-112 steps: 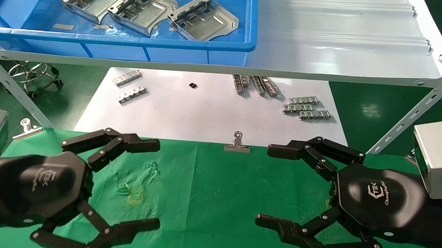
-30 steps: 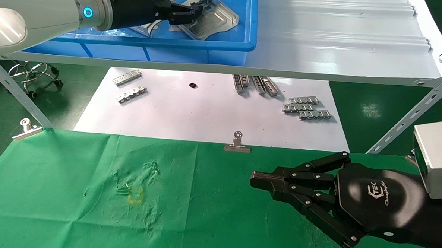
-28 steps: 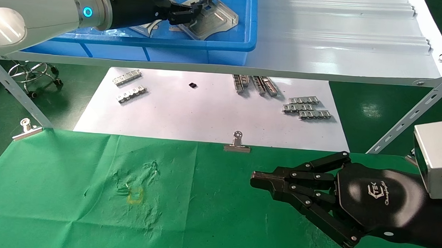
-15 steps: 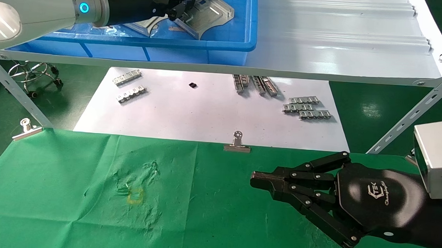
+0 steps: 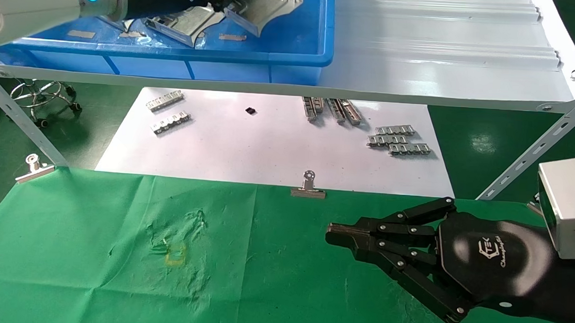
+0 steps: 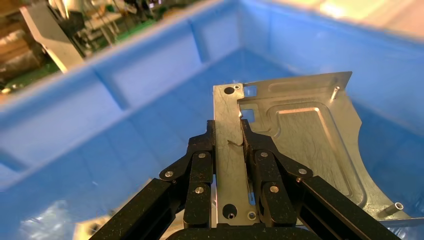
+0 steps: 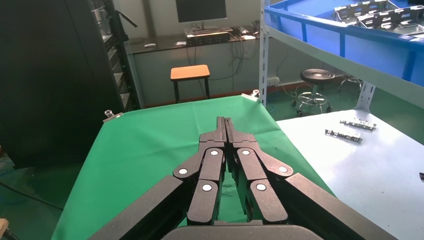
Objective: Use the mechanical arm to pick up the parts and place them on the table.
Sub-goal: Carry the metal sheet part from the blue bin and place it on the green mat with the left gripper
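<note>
**Supervisor:** Where's the part, and what has hold of it?

**Me:** I have the left hand clamped on one part, pinching its flat flange edge between opposed fingertips. It sits tilted up inside the blue bin on the grey shelf, apparently clear of the bin floor. Another part lies in the bin just beside it. My right hand is parked over the green table, fingers pressed together on nothing.

**Supervisor:** How will it handle?

**Me:** I judge it as thin stamped metal: light, stiff, and slick against the pads. Held by one edge, I expect it to want to pivot, so the plain flange is the right grip, away from the cut-outs and the curved notched corner.

**Supervisor:** Any markings?

**Me:** None on the part. The back of my right hand carries a white logo, lettering ending in "EK" over a script line I can't read.
</note>
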